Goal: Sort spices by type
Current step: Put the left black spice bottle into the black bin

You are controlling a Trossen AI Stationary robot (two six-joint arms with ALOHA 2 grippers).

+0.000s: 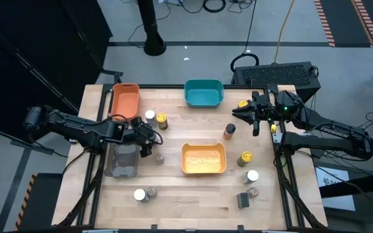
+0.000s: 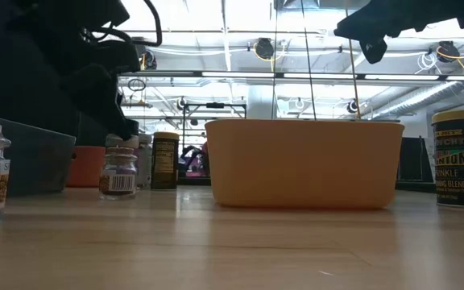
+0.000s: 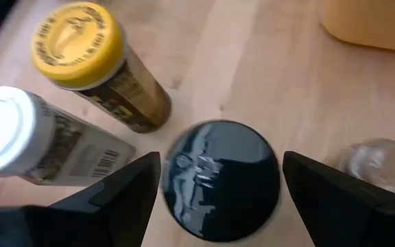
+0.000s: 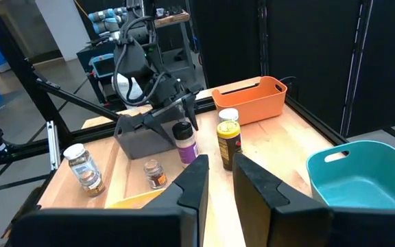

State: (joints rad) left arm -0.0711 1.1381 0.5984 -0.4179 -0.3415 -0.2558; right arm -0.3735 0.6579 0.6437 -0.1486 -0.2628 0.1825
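My left gripper (image 3: 221, 189) is open and points down over a black-lidded jar (image 3: 221, 180). One finger stands on each side of the lid, and I see no touch. The right wrist view shows this purple-labelled jar (image 4: 185, 144) upright on the table under that gripper (image 4: 186, 113). Close beside it stand a yellow-lidded jar (image 3: 88, 58) and a white-lidded jar (image 3: 19, 134). My right gripper (image 1: 241, 115) hovers above the table's far right part, fingers all but together and holding nothing. Other jars (image 1: 245, 158) stand scattered on the table.
An orange bin (image 1: 125, 98) and a teal bin (image 1: 204, 92) sit along the far edge. A yellow bin (image 1: 203, 158) is in the middle and a grey bin (image 1: 123, 160) lies just near-left of my left gripper. A clear-lidded jar (image 3: 379, 161) stands close by. Bare wood shows along the near edge.
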